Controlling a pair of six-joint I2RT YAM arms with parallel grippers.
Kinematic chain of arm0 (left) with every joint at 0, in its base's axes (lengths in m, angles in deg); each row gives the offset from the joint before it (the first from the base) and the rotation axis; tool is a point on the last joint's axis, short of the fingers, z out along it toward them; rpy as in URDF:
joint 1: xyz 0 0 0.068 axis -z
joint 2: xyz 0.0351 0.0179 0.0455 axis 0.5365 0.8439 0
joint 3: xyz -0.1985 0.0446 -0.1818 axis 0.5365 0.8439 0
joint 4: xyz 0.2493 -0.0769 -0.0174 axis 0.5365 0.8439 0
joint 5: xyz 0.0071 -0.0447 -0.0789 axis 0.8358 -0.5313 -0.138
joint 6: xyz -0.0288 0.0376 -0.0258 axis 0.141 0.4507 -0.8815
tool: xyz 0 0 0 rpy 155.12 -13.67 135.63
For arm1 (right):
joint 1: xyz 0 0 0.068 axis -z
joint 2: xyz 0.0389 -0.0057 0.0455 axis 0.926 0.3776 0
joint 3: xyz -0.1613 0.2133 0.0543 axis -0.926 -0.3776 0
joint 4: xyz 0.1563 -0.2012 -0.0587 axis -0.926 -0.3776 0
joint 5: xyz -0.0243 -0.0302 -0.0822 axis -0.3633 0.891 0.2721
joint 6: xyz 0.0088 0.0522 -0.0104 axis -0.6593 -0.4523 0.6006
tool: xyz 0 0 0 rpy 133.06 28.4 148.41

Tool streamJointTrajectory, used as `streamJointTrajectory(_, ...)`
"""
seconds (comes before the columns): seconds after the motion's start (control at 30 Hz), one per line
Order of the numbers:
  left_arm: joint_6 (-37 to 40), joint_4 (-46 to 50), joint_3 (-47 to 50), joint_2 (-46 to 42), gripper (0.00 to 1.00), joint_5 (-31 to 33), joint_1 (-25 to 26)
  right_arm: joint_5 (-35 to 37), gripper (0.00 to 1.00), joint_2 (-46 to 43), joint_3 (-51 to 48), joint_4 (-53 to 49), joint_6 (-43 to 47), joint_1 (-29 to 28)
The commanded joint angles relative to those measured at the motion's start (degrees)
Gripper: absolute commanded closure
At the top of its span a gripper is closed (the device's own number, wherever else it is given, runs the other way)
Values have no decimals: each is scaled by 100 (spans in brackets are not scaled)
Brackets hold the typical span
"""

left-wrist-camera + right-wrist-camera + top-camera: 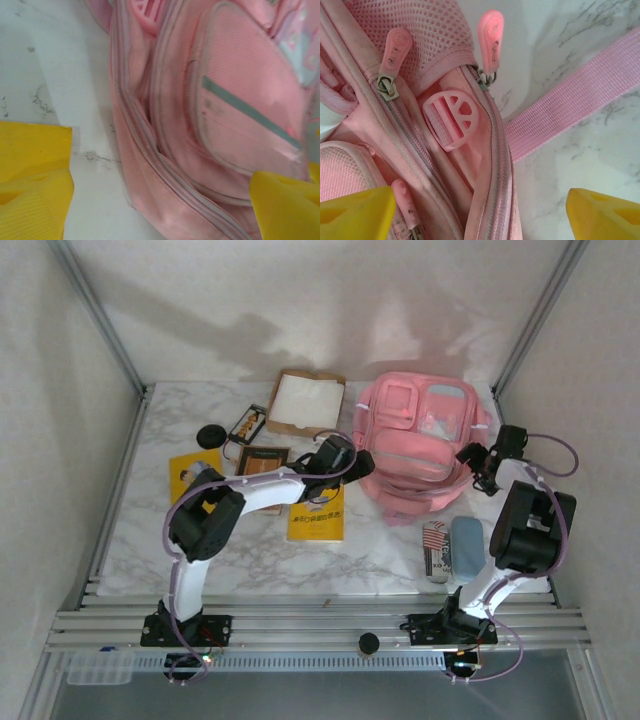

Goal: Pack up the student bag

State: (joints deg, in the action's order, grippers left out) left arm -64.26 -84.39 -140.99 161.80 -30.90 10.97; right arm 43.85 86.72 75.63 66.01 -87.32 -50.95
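- yellow ribbed finger pads (35, 200) of the left gripper (160, 200) sit at both edges of the left wrist view. jaws are wide apart with nothing pinched, and a pink side seam and zip line runs up between them.
- right gripper (479, 212) is the same deal: jaws apart and gripping nothing, hanging over the bag's edge where the rubbery pink zip pulls (490, 35) and a round pink plastic buckle (452, 117) sit, with a flat pink webbing strap (580, 105) trailing off onto the marble.
- the large pink fabric student bag (415, 440) lies flat on its back, toward the far right of the white marble table (250, 550), front pockets up, between the two grippers.
- handling guess: soft, floppy fabric with no stiff frame, probably light while it looks this flat. it'll sag and fold rather than lift as one piece. not fragile and not really slippery.
- best holds, i'd say, are a zip pull to open it, or a pinch on the thick piped seam next to the zip. the mesh pocket (420, 25) would just stretch.
- left arm comes up from its base, elbow bent high, forearm reaching right over a yellow paperback book (318, 520) to the bag's left side.
- right arm is folded tight, elbow up, wrist tipped in at the bag's right side.
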Motion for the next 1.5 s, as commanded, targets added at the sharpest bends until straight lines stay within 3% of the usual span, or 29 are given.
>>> streamJointTrajectory(0.0,-152,317,-358,365,15,284,17,-140,17,157,195,116,50,1)
streamJointTrajectory(0.43,-423,140,-1305,1356,41,-126,92,-402,43,202,10,212,81,-33)
streamJointTrajectory(0.57,-415,218,-1473,1470,60,-83,105,-501,52,230,-59,264,92,-68)
streamJointTrajectory(0.77,-358,374,-1272,1311,100,84,66,-584,66,283,-113,258,99,-287)
streamJointTrajectory(1.1,-197,353,222,206,100,406,-235,-979,78,107,-346,330,-30,-1027)
streamJointTrajectory(1.33,310,639,1362,-718,100,672,-826,-1305,79,-207,-621,554,-537,-2247)
streamJointTrajectory(1.47,905,895,1620,-1033,100,737,-1344,-1195,74,-492,-508,441,-644,-2894)
